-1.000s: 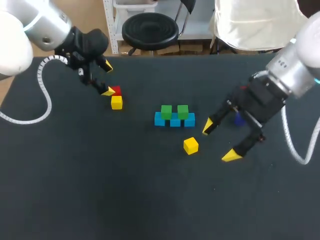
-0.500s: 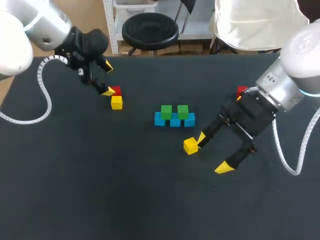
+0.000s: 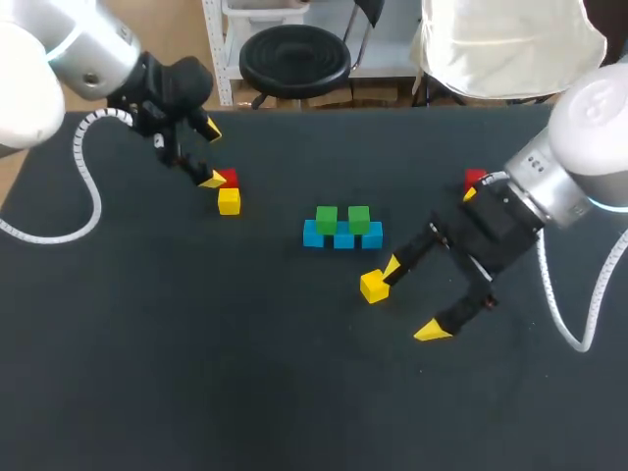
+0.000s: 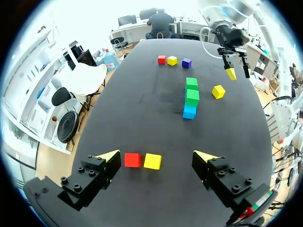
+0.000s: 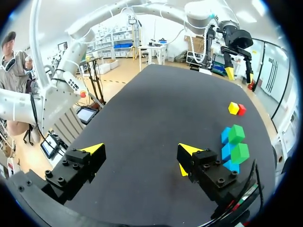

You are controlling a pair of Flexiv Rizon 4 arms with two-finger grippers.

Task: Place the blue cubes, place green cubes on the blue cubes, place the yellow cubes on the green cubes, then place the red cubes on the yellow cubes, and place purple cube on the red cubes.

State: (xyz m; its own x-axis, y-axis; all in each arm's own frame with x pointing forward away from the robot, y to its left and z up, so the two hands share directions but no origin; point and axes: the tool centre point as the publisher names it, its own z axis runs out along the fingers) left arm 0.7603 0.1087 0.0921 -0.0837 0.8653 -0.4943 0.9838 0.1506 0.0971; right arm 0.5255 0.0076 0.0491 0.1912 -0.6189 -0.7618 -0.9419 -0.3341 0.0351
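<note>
Three blue cubes (image 3: 342, 238) lie in a row mid-table with two green cubes (image 3: 327, 218) on top. In front of them lies a loose yellow cube (image 3: 373, 286). My right gripper (image 3: 411, 299) is open, one fingertip right beside that cube; in the right wrist view only a sliver of this yellow cube (image 5: 182, 170) shows by that finger. My left gripper (image 3: 211, 154) hangs open over a red cube (image 3: 228, 178) and a second yellow cube (image 3: 229, 201), which lie ahead between its fingers (image 4: 133, 160). A purple cube (image 4: 186, 63) lies far right, hidden in the head view.
Another red cube (image 3: 475, 179) sits behind my right arm, and beside it in the left wrist view is a third yellow cube (image 4: 172, 60). The black table (image 3: 196, 373) has open room across its front half.
My right gripper has moved slightly left and down, closer to the loose yellow cube. The left arm and all cubes stayed where they were.
</note>
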